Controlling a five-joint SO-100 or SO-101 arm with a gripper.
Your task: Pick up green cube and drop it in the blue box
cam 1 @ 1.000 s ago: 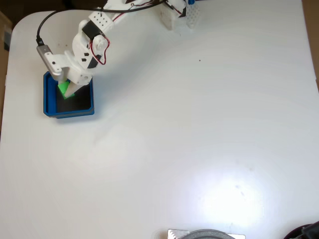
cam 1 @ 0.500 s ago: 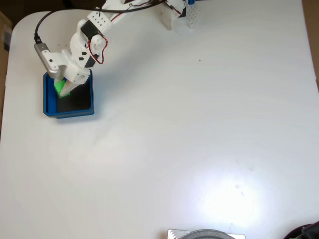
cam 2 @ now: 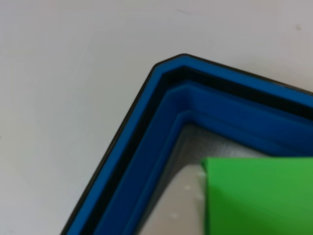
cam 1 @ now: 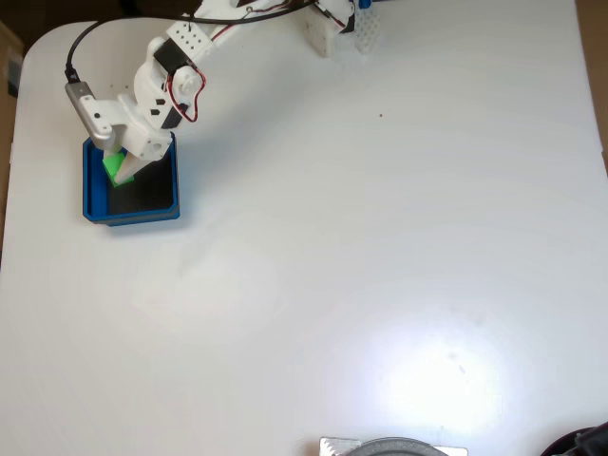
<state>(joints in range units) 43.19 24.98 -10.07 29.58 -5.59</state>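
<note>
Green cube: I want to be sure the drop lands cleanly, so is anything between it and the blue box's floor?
Nothing visible is. In the fixed view the green cube sits at the gripper over the blue box; the other view shows bare dark floor beside the cube.

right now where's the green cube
In the fixed view the green cube sits at the upper left of the table, over the blue box at the gripper tip. The other view shows it over the box's floor near a chamfered corner.
</note>
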